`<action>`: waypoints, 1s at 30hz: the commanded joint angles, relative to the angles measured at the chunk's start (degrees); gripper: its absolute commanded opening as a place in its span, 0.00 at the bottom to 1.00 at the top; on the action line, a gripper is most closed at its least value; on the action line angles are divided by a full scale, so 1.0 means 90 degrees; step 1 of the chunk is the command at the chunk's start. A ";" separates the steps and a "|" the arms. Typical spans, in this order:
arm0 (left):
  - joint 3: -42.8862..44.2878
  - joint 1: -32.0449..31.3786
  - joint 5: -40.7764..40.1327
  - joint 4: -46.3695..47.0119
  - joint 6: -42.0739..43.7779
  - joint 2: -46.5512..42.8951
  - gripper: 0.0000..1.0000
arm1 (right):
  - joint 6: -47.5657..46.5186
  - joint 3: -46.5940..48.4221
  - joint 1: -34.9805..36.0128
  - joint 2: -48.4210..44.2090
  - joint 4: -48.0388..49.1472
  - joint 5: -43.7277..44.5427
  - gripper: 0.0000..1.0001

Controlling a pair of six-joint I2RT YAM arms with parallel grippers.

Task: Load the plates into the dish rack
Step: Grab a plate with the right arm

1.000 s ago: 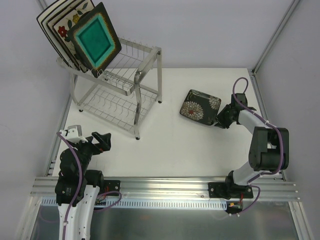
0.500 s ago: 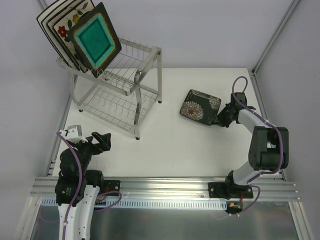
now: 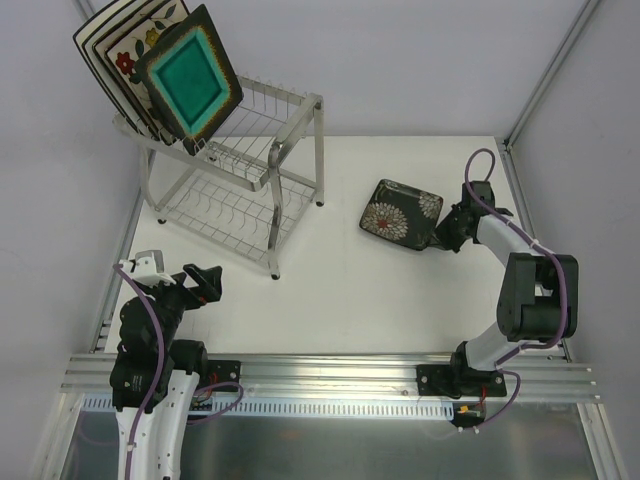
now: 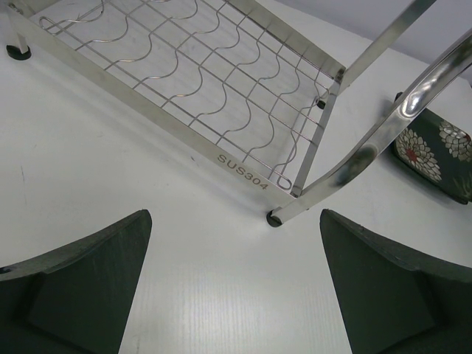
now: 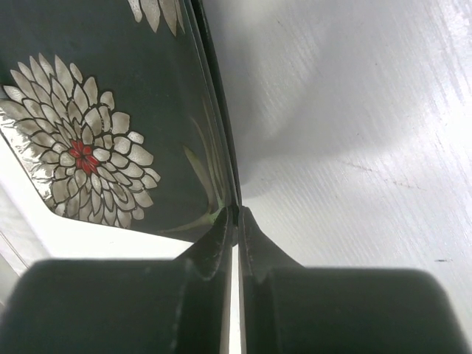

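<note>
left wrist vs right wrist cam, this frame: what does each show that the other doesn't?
Left wrist only: the dish rack, namely its lower wire shelf with one leg and foot, framed by the wide-open left gripper. Right wrist only: the right gripper pinched shut on the rim of the dark plate with white blooms, close up. Both: that plate, a large part of it beside the rack's tube at the left wrist view's right edge, and the white table.

White table [image 3: 340, 290]: dish rack [image 3: 235, 165] far left, dark floral plate [image 3: 400, 212] right
</note>
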 commanded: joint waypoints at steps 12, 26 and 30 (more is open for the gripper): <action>0.0001 0.0071 0.0108 0.0096 -0.0065 -0.0922 0.99 | -0.0195 0.0469 -0.0094 -0.1136 -0.0897 0.0413 0.01; 0.0002 0.0081 0.0137 0.0116 -0.0055 -0.0902 0.99 | 0.0020 -0.0381 -0.0163 -0.1537 -0.0605 0.0335 0.08; 0.0002 0.0081 0.0137 0.0116 -0.0055 -0.0902 0.99 | 0.0030 -0.0401 -0.0163 -0.1547 -0.0575 0.0365 0.13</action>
